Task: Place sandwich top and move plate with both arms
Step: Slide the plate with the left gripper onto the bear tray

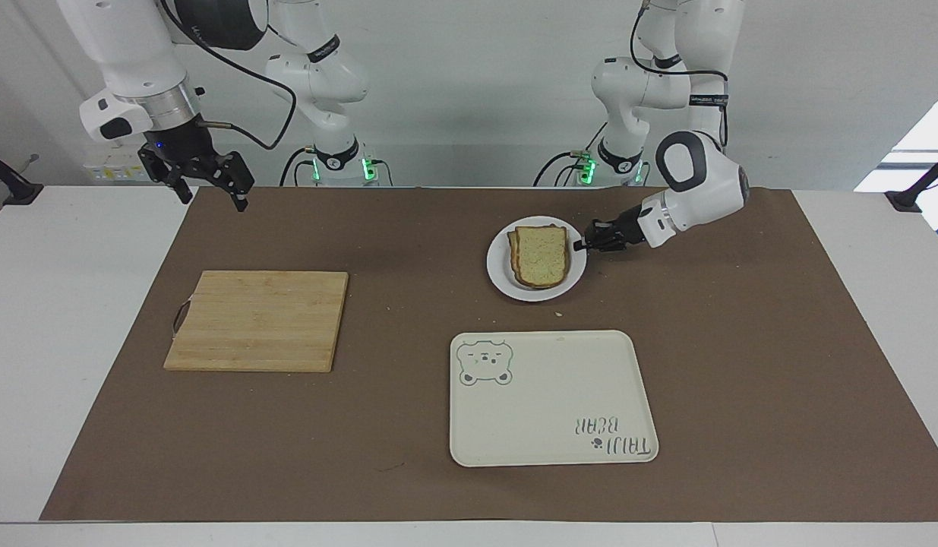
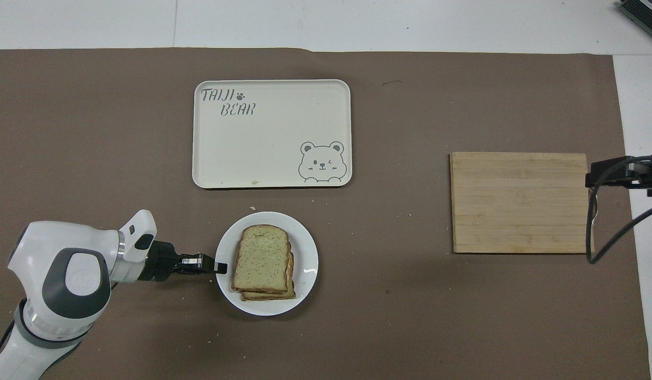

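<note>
The sandwich top, a speckled slice with brown crust, lies on a stack of bread on the small white plate. Both also show in the overhead view, the slice on the plate. My left gripper is low at the plate's rim on the side toward the left arm's end and shut on it, as the overhead view also shows. My right gripper is open and empty, raised over the table's edge at the right arm's end, beside the cutting board.
A cream tray with a bear drawing lies just farther from the robots than the plate, seen too from overhead. A wooden cutting board lies toward the right arm's end. Small crumbs lie between plate and tray.
</note>
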`<action>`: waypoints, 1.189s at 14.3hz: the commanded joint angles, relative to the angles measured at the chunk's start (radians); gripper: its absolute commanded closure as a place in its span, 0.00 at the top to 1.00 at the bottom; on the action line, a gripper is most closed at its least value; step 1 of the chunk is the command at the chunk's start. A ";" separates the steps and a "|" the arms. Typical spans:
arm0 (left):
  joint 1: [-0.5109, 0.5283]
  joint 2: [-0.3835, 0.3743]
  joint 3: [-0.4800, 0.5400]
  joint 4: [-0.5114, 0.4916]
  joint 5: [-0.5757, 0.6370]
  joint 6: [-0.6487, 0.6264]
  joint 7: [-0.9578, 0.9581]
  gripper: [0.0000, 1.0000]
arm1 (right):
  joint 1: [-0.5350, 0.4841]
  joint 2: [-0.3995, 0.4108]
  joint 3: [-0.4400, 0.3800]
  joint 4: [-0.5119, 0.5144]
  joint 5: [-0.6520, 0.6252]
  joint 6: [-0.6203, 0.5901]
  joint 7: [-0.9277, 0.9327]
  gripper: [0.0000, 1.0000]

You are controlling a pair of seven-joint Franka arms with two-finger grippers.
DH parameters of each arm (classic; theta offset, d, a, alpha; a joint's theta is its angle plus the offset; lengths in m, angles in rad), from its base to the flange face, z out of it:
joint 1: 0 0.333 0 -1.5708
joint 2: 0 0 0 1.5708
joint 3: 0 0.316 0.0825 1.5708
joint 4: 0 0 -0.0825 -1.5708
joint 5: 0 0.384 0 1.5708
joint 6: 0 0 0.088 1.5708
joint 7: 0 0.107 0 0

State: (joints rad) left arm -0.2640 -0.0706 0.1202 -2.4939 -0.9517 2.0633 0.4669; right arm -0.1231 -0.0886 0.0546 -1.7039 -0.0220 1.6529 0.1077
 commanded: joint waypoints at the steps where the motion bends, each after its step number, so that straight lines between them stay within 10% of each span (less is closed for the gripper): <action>1: 0.041 0.035 -0.004 0.047 -0.070 -0.055 0.022 0.00 | -0.006 -0.008 0.001 -0.007 0.019 -0.001 -0.014 1.00; 17: 0.131 0.409 -0.017 0.587 -0.257 -0.124 0.061 0.00 | 0.145 -0.005 -0.167 -0.007 0.019 -0.009 -0.013 1.00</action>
State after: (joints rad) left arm -0.1497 0.2609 0.1168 -1.9987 -1.1805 1.9403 0.5121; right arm 0.0121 -0.0873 -0.1079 -1.7045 -0.0217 1.6498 0.1077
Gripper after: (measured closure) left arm 0.947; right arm 0.000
